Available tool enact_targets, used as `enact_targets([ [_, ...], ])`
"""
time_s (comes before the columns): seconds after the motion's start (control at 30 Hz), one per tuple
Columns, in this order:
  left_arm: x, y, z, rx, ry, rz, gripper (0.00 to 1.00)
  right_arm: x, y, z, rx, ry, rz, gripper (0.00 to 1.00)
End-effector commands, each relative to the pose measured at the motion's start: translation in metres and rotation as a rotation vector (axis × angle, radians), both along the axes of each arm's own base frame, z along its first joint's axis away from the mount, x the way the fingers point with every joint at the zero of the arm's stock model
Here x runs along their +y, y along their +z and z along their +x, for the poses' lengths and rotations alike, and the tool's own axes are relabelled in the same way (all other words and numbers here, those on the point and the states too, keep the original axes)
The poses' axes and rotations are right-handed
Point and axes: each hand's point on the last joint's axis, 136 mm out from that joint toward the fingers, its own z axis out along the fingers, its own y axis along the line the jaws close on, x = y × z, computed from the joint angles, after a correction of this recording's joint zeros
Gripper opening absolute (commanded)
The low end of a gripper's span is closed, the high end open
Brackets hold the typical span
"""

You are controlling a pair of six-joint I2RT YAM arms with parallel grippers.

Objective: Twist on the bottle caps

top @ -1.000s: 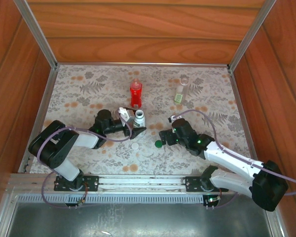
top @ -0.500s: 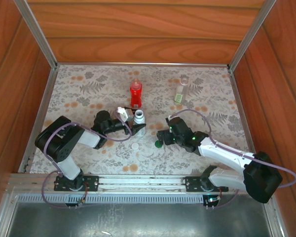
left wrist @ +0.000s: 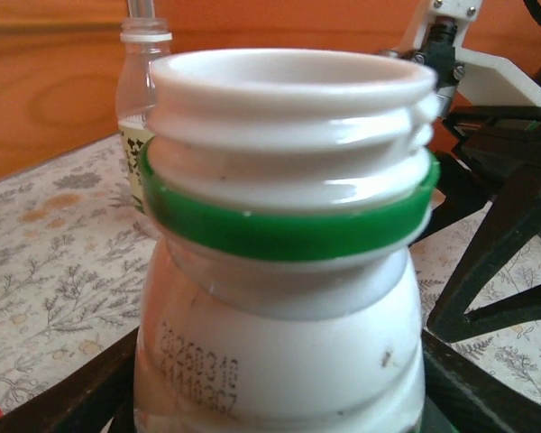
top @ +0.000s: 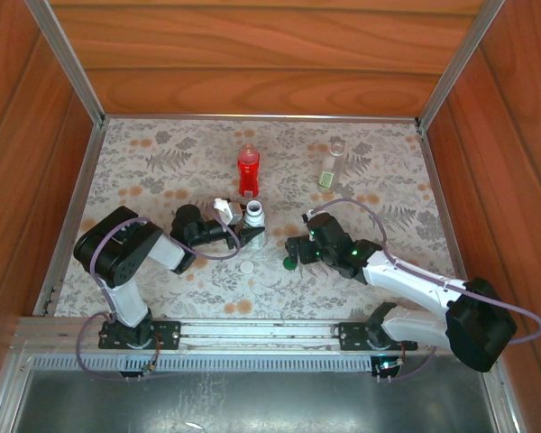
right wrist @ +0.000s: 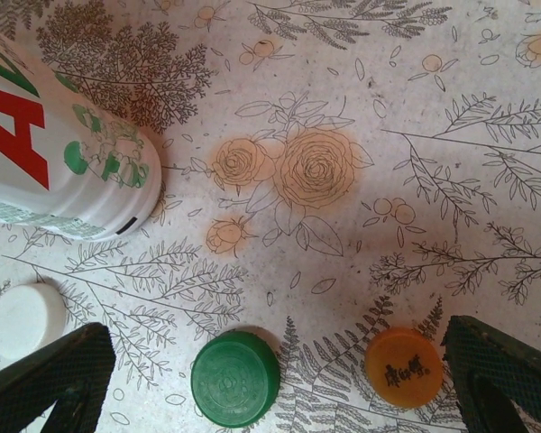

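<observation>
Over the last second my left gripper (top: 249, 234) has closed in on the white bottle (top: 254, 215), and my left elbow has folded in toward 3 o'clock; my right gripper (top: 296, 255) has slid toward 9 o'clock and now hangs over the dark green cap (top: 289, 264).

From above, the white bottle stands upright near the middle of the patterned cloth (top: 162, 180), and my left gripper pinches it high on its body; on my left wrist camera the dark fingers (left wrist: 95, 392) press against both sides of the white bottle (left wrist: 279, 343), whose threaded neck is open above a green ring (left wrist: 288, 230). The red bottle (top: 248, 170) stands at 12 o'clock from the white bottle, well apart; the clear bottle (top: 330, 164) stands at 2 o'clock from it, also uncapped, and my left wrist camera sees it behind the white bottle's neck at 10 o'clock (left wrist: 142, 63). The white cap (top: 246, 267) lies on the cloth at 6 o'clock from the white bottle, near its base.

My right gripper (right wrist: 279, 361) is spread wide, with one finger (right wrist: 50, 383) at 8 o'clock of my right wrist view and the other at 4 o'clock; between them lie the dark green cap (right wrist: 235, 377) and, at 3 o'clock from it, the orange cap (right wrist: 404, 367); the two are apart and neither touches a finger. The white cap (right wrist: 25, 317) sits at 9 o'clock from the green one, just above the left-hand finger; the white bottle (right wrist: 68, 171), its label red and green, rises at 10 o'clock.
</observation>
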Motion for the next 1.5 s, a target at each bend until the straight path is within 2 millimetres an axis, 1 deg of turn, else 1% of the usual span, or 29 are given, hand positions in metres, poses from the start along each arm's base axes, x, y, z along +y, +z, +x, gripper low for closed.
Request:
enact_targets([
  [0.0, -0.001, 0.009, -0.003, -0.023, -0.031, -0.027, 0.63, 0.006, 0.014, 0.009, -0.017, -0.036, 0.05, 1.0],
  [0.1, -0.001, 0.009, -0.004, -0.024, -0.036, -0.027, 0.58, 0.0, 0.011, 0.01, -0.019, -0.053, 0.023, 1.0],
  [0.17, -0.001, 0.009, -0.005, -0.023, -0.039, -0.027, 0.54, 0.0, 0.013, 0.008, -0.024, -0.033, 0.012, 1.0],
  [0.27, 0.0, 0.01, -0.005, -0.027, -0.037, -0.028, 0.54, 0.004, 0.019, 0.003, -0.028, 0.006, 0.032, 1.0],
  [0.33, 0.0, 0.011, -0.005, -0.029, -0.038, -0.029, 0.54, 0.006, 0.019, -0.001, -0.012, 0.026, 0.031, 0.96],
  [0.43, 0.0, 0.01, -0.005, -0.027, -0.041, -0.028, 0.54, 0.009, 0.01, -0.011, 0.024, 0.066, -0.019, 0.94],
  [0.53, 0.001, 0.009, -0.004, -0.025, -0.038, -0.026, 0.54, 0.014, -0.005, -0.023, 0.047, 0.115, -0.122, 0.91],
  [0.67, 0.001, 0.01, -0.004, -0.026, -0.034, -0.028, 0.56, 0.017, -0.024, -0.031, 0.06, 0.133, -0.244, 0.91],
  [0.73, 0.001, 0.01, -0.003, -0.026, -0.026, -0.027, 0.57, 0.02, -0.029, -0.032, 0.066, 0.135, -0.277, 0.91],
  [0.77, 0.002, 0.009, -0.002, -0.028, -0.02, -0.026, 0.58, 0.022, -0.033, -0.033, 0.074, 0.135, -0.289, 0.87],
  [0.9, 0.002, 0.008, -0.002, -0.023, -0.019, -0.025, 0.58, 0.025, -0.044, -0.034, 0.097, 0.122, -0.31, 0.83],
  [1.0, 0.002, 0.009, -0.001, -0.024, -0.018, -0.026, 0.58, 0.024, -0.053, -0.035, 0.104, 0.104, -0.296, 0.75],
  [1.1, 0.003, 0.008, -0.001, -0.021, -0.016, -0.025, 0.58, 0.024, -0.059, -0.035, 0.102, 0.093, -0.273, 0.71],
  [1.33, 0.002, 0.007, -0.001, -0.014, -0.021, -0.026, 0.58, 0.024, -0.068, -0.036, 0.108, 0.09, -0.274, 0.65],
  [1.47, 0.002, 0.007, -0.001, -0.013, -0.019, -0.026, 0.58, 0.023, -0.072, -0.036, 0.108, 0.086, -0.272, 0.56],
])
